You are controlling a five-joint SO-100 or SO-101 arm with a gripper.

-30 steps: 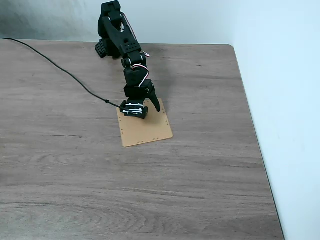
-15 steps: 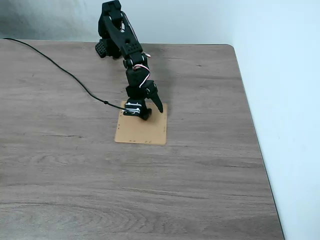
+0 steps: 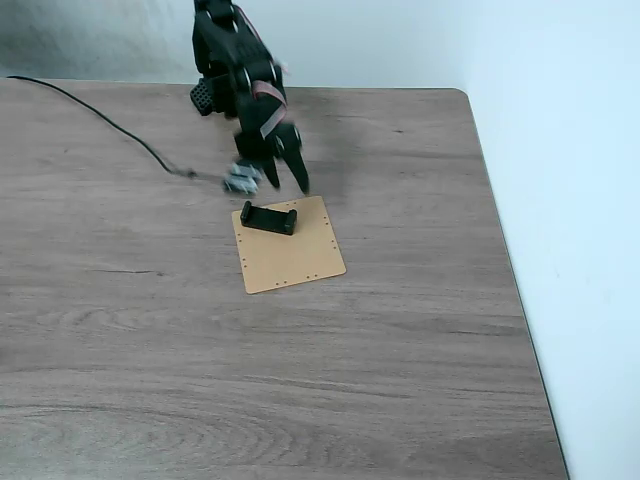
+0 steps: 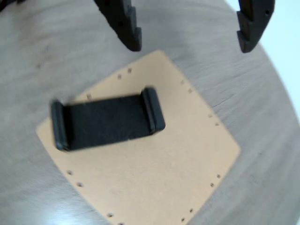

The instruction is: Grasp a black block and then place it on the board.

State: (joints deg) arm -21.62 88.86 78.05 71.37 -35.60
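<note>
On the thin square tan board (image 3: 292, 250) with small holes along its edges, near the far edge in the fixed view: the small matte black block (image 3: 269, 218) with raised lips at both ends, lying flat and free. Half a second back, still under the black two-finger gripper (image 3: 285, 178); now released, with the arm lifted away toward its base and blurred by motion. Board swung back too, to the same angled lie as a second ago, after sitting squarer to the table edge in between. From the wrist view: fingers (image 4: 125, 22) spread wide apart above the board (image 4: 154, 187), nothing between them, block (image 4: 107, 123) resting with one end over the panel's edge, near one corner. Judged from that, placing done and only the retreat left. No containers on the wood-grain table (image 3: 400, 380); just a black cable (image 3: 100, 118) trailing off to the left.
</note>
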